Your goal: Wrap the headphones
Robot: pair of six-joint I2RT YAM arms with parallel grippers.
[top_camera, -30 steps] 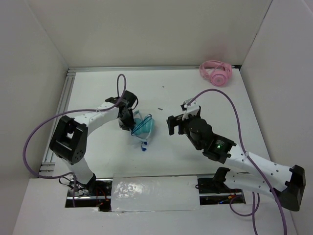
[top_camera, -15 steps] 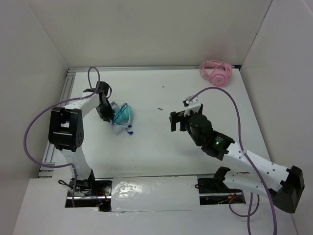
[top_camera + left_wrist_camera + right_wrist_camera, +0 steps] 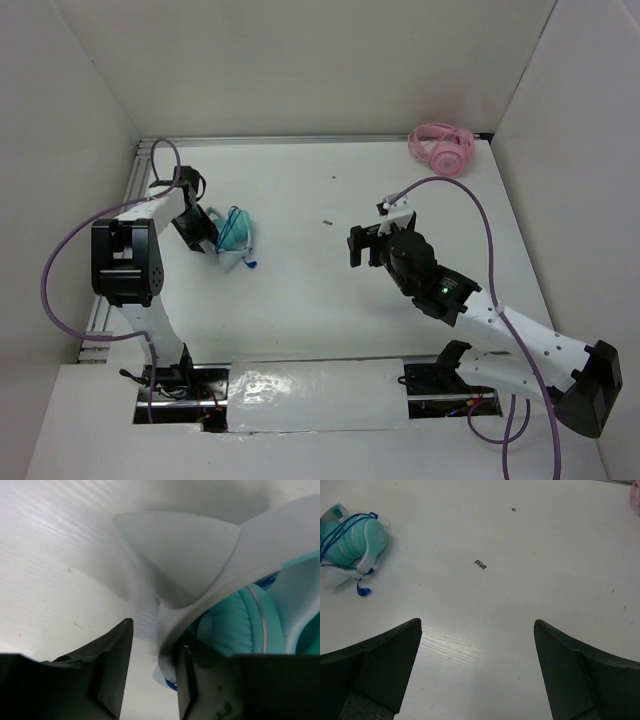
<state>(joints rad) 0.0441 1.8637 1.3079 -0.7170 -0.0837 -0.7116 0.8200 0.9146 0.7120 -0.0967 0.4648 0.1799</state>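
The table (image 3: pixel 330 310) is white and flat, with a small dark speck (image 3: pixel 326 222) near the middle. Three plain white walls stand around it: a back wall (image 3: pixel 300 60), a left wall (image 3: pixel 60 140) and a right wall (image 3: pixel 580 140). A silver metal rail (image 3: pixel 128 215) runs down the left edge of the table. At the near edge lies a shiny sheet (image 3: pixel 315 392), maybe clear plastic. The light is soft and even, and the shadows are faint.
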